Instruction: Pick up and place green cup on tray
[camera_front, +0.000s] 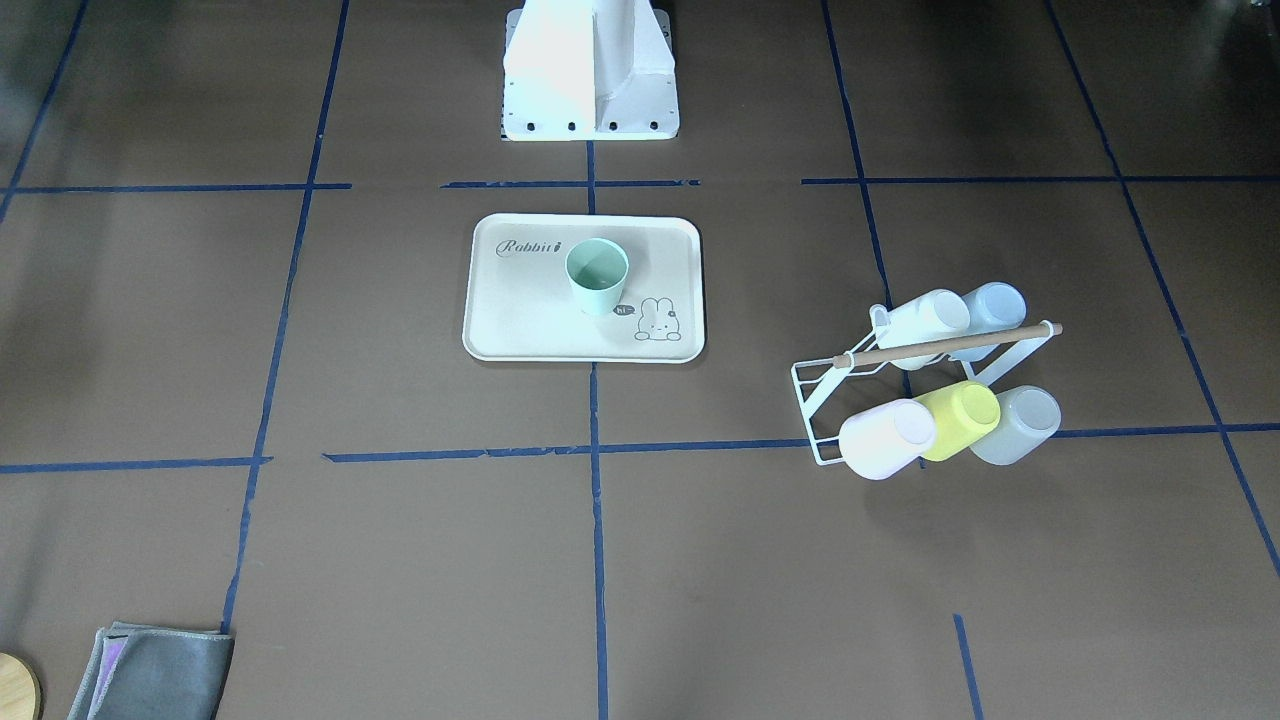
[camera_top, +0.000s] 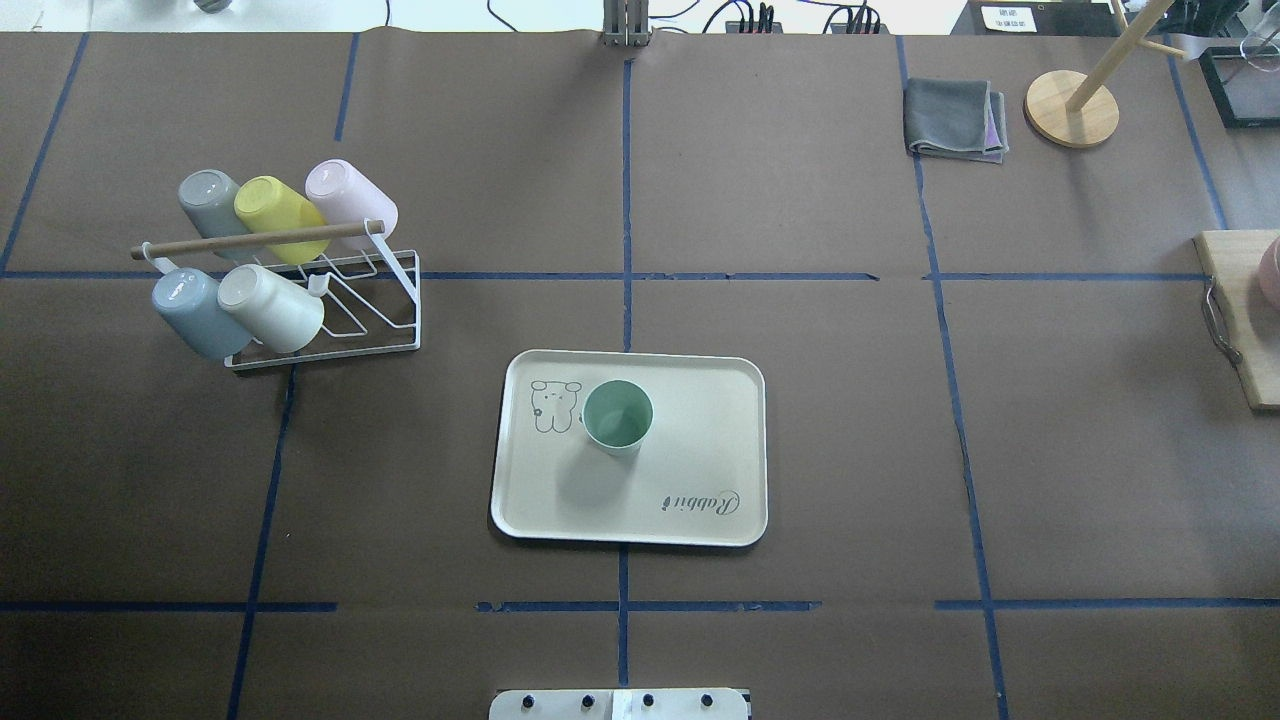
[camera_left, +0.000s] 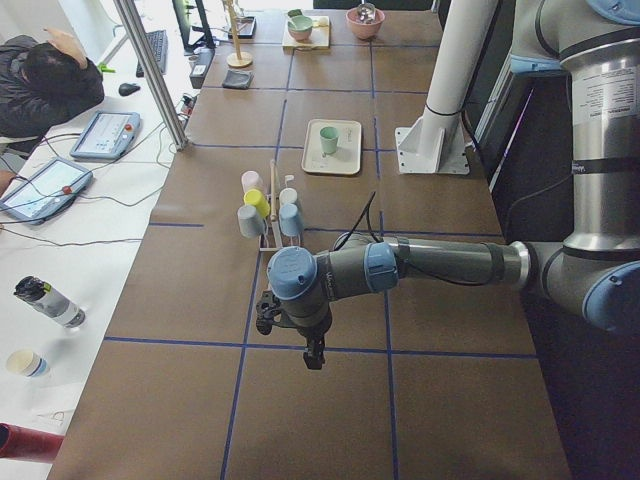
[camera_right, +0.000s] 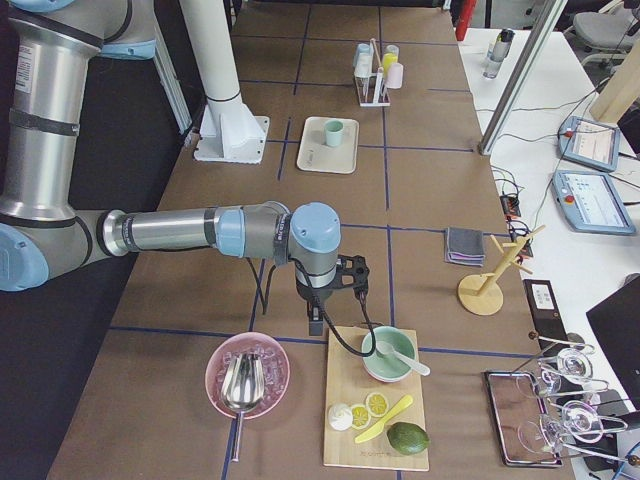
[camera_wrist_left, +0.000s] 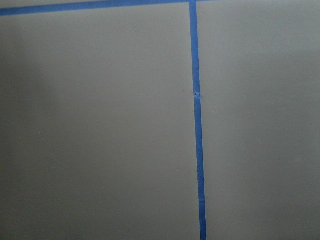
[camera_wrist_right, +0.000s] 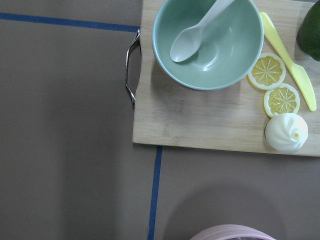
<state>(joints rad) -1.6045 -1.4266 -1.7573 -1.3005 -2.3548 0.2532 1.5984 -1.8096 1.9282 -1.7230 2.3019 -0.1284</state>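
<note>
— Where's the green cup (camera_top: 617, 416)?
— Upright on the tray (camera_top: 700, 480), beside its rabbit drawing (camera_top: 555, 405).
— The bowl (camera_wrist_right: 235, 55)?
— Holds a white spoon (camera_wrist_right: 192, 37).
— Left gripper (camera_left: 313, 355), right gripper (camera_right: 315, 320)?
— Can't tell, spread or pressed together.

We see a long table (camera_top: 1080, 480) covered in brown paper and gridded with blue tape (camera_top: 626, 200). Beside it runs a white bench (camera_left: 60, 275) carrying cables and tablets (camera_left: 105, 135), under soft, even light.
</note>
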